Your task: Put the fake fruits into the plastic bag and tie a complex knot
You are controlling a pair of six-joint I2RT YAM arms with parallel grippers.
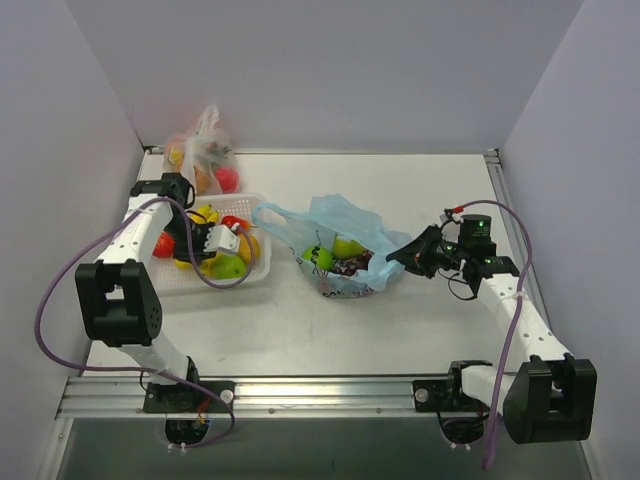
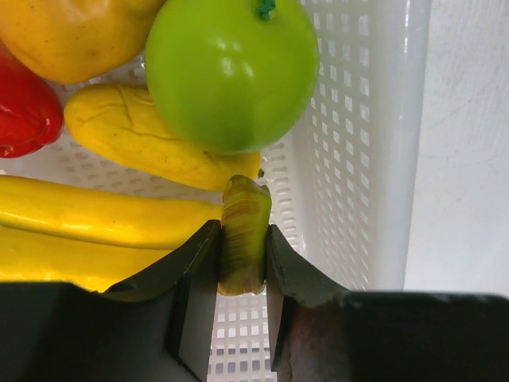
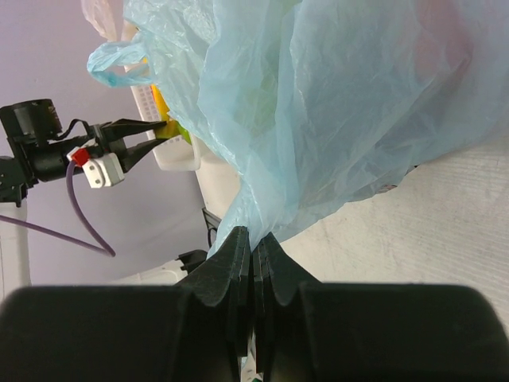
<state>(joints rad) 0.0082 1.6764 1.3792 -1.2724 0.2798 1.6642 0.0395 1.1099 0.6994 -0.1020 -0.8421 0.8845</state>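
**A:** What has my left gripper [image 2: 242,239] got?

**B:** Your left gripper is down in the white basket [image 2: 350,159]. Its fingers press both sides of a yellow-green stem [image 2: 245,211], just under a green apple [image 2: 232,72] and beside the bananas [image 2: 95,215].

**A:** And the right?

**B:** Your right gripper [image 3: 253,239] is pinched flat on an edge of the plastic bag [image 3: 334,119]. The bag sits mid-table [image 1: 420,320], just right of the basket, with its mouth open. Two apples [image 1: 348,247] and dark grapes [image 1: 352,266] are inside.
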